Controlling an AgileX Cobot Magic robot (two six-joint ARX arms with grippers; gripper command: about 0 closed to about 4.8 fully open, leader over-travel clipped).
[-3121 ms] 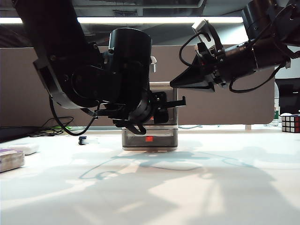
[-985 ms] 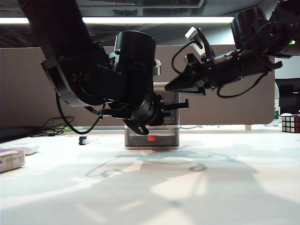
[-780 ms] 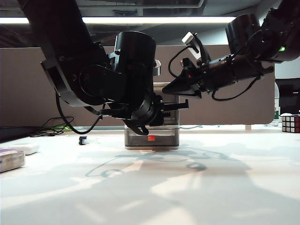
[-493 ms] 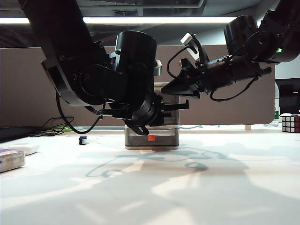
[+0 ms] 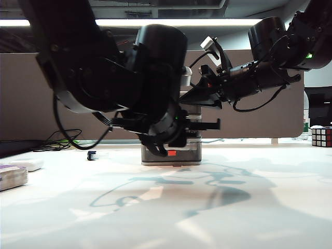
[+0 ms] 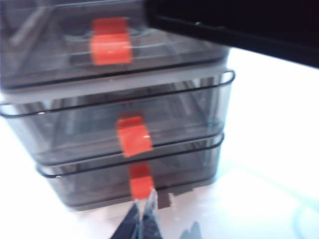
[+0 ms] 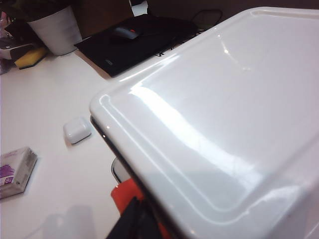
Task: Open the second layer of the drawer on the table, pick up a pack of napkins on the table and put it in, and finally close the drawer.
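The drawer (image 6: 124,99) fills the left wrist view, a grey three-tier unit with smoky fronts. The second layer (image 6: 164,119) carries a red-orange handle (image 6: 133,135), and its front looks level with the bottom drawer's. My left gripper (image 6: 144,211) is shut and empty, its tips just under the bottom drawer's handle (image 6: 141,181). In the exterior view the left arm (image 5: 155,104) hides most of the drawer (image 5: 189,150). My right gripper (image 5: 184,101) is shut at the unit's white top (image 7: 224,109), its tip against the top drawer's red handle (image 7: 125,195). The pack of napkins (image 5: 10,176) (image 7: 15,172) lies far left on the table (image 5: 259,207).
A white rounded case (image 5: 33,164) (image 7: 77,130) lies near the napkins, and a small dark object (image 5: 92,155) sits behind. A Rubik's cube (image 5: 321,136) stands at the far right. Beyond the table are a black mat with a mouse (image 7: 134,40) and a white pot (image 7: 55,30).
The left arm has swung right and nearer the camera, and its gripper has closed. The right gripper came down and left to the drawer unit's top front edge, then held still.
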